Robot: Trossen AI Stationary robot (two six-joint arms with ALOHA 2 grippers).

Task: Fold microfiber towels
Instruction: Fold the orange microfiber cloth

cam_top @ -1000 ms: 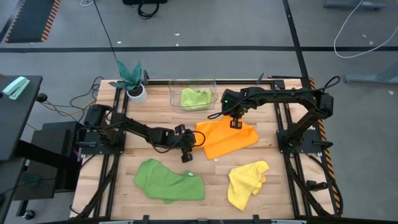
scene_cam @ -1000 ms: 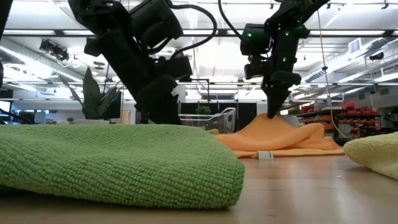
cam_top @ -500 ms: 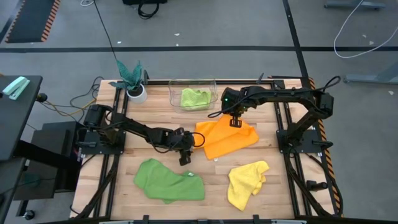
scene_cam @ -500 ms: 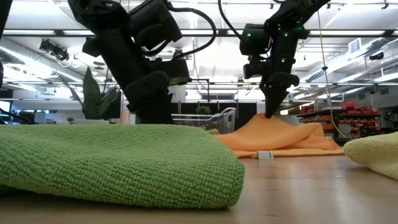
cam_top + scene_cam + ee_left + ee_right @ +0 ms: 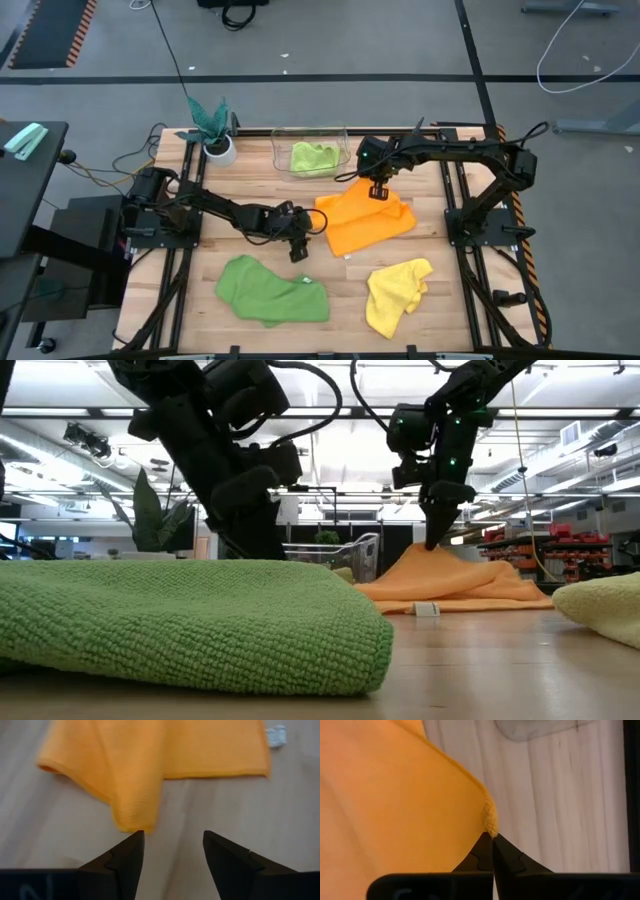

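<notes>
The orange towel (image 5: 368, 228) lies crumpled at the middle of the table. My right gripper (image 5: 378, 192) is shut on its far edge, which is drawn up into a peak (image 5: 442, 556). My left gripper (image 5: 172, 845) stands open just left of the towel, close above the wood. The towel's near-left corner (image 5: 134, 818) lies right in front of one finger, untouched. The dark green towel (image 5: 270, 290) and the yellow towel (image 5: 396, 296) rest in heaps near the front edge. The lime towel (image 5: 313, 158) sits in the clear bin. My right gripper pinches the orange towel's far edge (image 5: 489, 820) between its two fingers; one layer or several, I cannot tell. The fingers come from above, pointing steeply down. The pinched spot is raised into a small peak, and the rest of the towel lies slack on the table.
The clear plastic bin (image 5: 345, 135) stands at the far middle, close behind my right gripper. A potted plant (image 5: 212, 125) is at the far left. In the low view, the dark green towel (image 5: 180, 620) hides at most the fingertips of my left gripper. Bare wood shows between the heaps.
</notes>
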